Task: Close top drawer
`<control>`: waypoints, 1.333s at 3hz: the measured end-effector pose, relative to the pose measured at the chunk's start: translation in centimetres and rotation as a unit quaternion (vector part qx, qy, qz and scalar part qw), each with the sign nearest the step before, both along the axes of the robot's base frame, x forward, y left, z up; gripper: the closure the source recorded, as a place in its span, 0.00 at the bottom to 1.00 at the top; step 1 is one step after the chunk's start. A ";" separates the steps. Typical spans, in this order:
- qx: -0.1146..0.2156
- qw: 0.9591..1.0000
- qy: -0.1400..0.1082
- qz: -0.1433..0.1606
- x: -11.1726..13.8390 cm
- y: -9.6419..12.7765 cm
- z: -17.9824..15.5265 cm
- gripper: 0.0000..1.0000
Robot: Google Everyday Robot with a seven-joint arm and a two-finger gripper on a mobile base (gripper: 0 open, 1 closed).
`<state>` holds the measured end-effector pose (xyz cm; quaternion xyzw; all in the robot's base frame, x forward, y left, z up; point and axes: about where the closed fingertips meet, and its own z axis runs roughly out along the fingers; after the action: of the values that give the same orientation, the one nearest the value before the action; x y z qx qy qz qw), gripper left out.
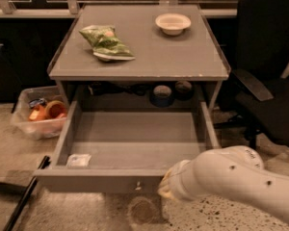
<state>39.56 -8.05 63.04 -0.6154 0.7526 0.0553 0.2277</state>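
Note:
The top drawer (135, 143) of a grey cabinet stands pulled fully out toward me, its grey inside showing, with dark things at the back. Its flat front (86, 181) faces me with a small knob (138, 186) at centre. A small white packet (79, 160) lies in the drawer's front left corner. My white arm (231, 179) reaches in from the lower right. My gripper (164, 190) is at the arm's end, right of the knob and against the drawer front; the arm hides its fingers.
A green snack bag (106, 43) and a white bowl (173, 23) sit on the cabinet top (149, 57). A clear bin (36, 114) with orange items stands on the floor at left. A black office chair (265, 76) stands at right. A dark bar (19, 201) lies lower left.

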 end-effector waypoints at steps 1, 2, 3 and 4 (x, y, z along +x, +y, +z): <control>0.000 1.000 0.000 0.000 0.0 0.0 0.0 0.11; -0.002 1.000 -0.006 0.007 1.1 0.4 0.3 0.00; -0.002 1.000 -0.006 0.007 0.9 0.4 0.3 0.00; -0.007 0.999 -0.018 0.029 5.3 1.7 1.4 0.00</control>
<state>44.85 -6.34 64.40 -0.6392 0.7307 0.0453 0.2353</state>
